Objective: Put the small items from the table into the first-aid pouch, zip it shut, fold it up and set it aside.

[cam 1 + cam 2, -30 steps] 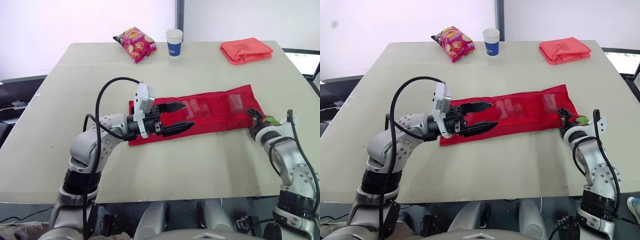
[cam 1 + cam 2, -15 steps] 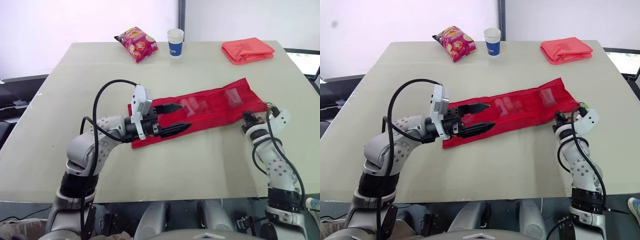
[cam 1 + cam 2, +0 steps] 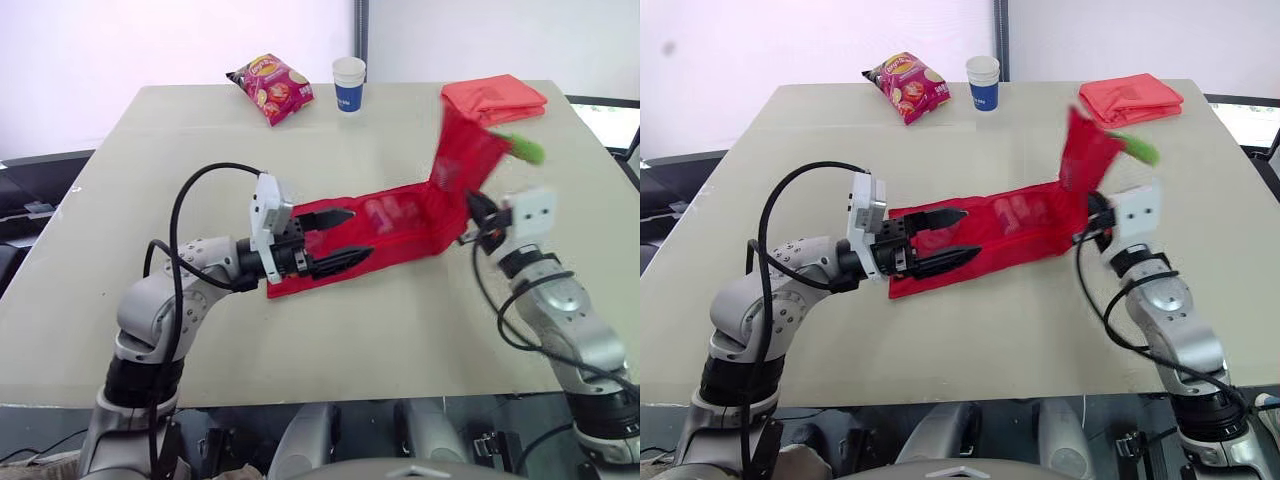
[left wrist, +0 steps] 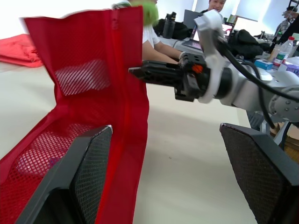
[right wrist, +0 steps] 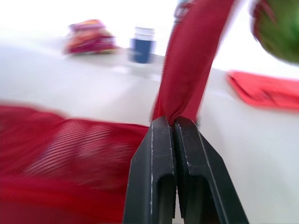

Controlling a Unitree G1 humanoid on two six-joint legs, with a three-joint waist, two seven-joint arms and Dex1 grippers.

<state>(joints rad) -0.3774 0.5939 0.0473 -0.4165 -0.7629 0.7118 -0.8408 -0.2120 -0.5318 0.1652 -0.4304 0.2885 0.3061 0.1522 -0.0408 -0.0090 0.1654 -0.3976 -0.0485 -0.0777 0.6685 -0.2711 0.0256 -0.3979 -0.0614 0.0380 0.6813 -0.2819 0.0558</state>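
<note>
Our right gripper (image 5: 174, 122) pinches the pouch (image 3: 400, 215), fingers closed on its right end, raised above the table (image 3: 350, 340); the rest lies flat. Our left gripper (image 3: 357, 236) gapes over the left end (holding nothing). Unpinned, the pouch could slide instead of folding.

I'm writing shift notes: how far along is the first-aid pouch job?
Done: small items show in the mesh pockets of the pouch. In hand: the right end effector, shut on one end of the pouch, holds it raised for folding; the open left end effector hovers over the other end. Left: finishing the fold, setting it aside. Whether it's zipped, I cannot tell.
</note>
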